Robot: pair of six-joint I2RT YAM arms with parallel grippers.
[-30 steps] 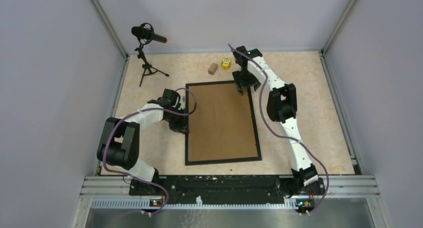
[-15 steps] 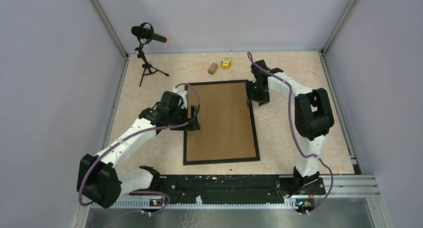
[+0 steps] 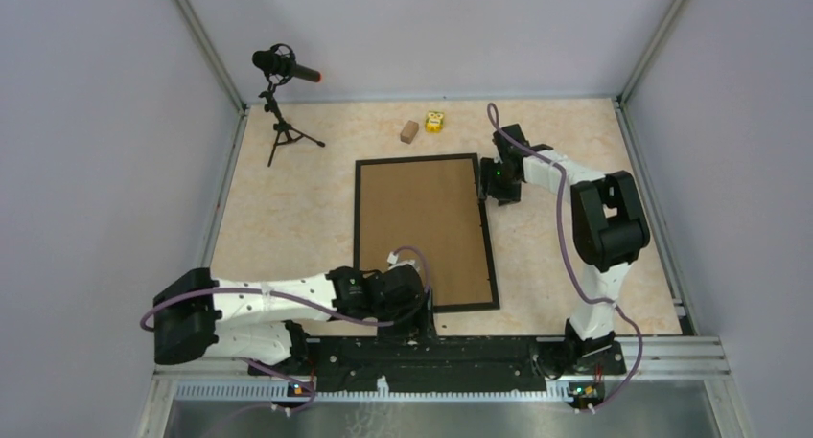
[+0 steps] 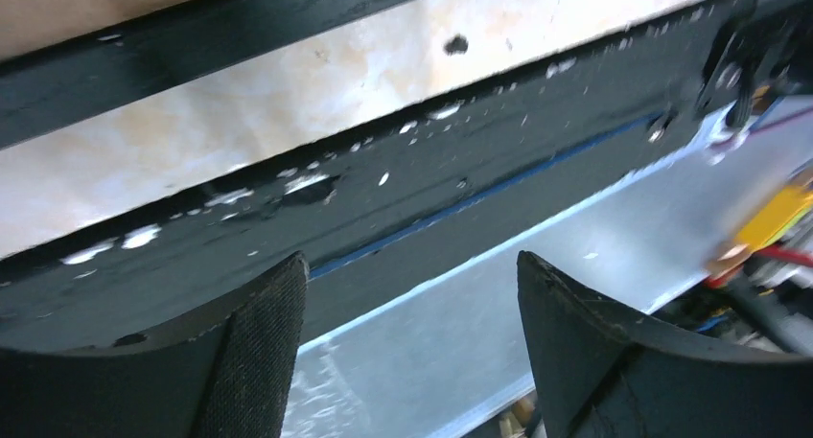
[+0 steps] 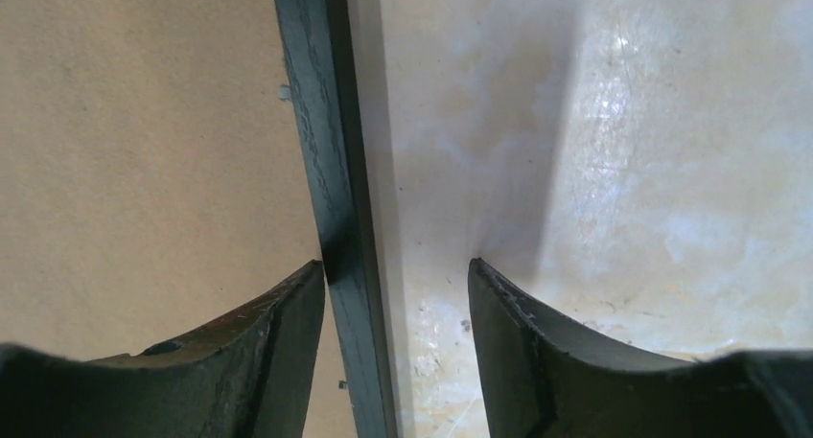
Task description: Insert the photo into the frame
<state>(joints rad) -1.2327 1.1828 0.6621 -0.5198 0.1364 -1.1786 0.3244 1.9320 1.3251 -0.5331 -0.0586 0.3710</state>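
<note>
The black frame lies flat mid-table with a brown backing board inside it. The photo is out of view. My right gripper sits low at the frame's right side near the far corner. In the right wrist view its jaws are open and straddle the frame's bar, one finger over the board, the other over bare table. My left gripper is at the table's near edge below the frame. It stands open and empty over the black rail, with the frame's near bar behind.
A microphone on a tripod stands at the far left. A small brown block and a yellow object lie beyond the frame. The black base rail runs along the near edge. Walls close in on both sides.
My left arm swung from the frame's left edge down to the near edge and its jaws opened wide. My right gripper shifted sideways onto the frame's right bar and its jaws narrowed a little.
</note>
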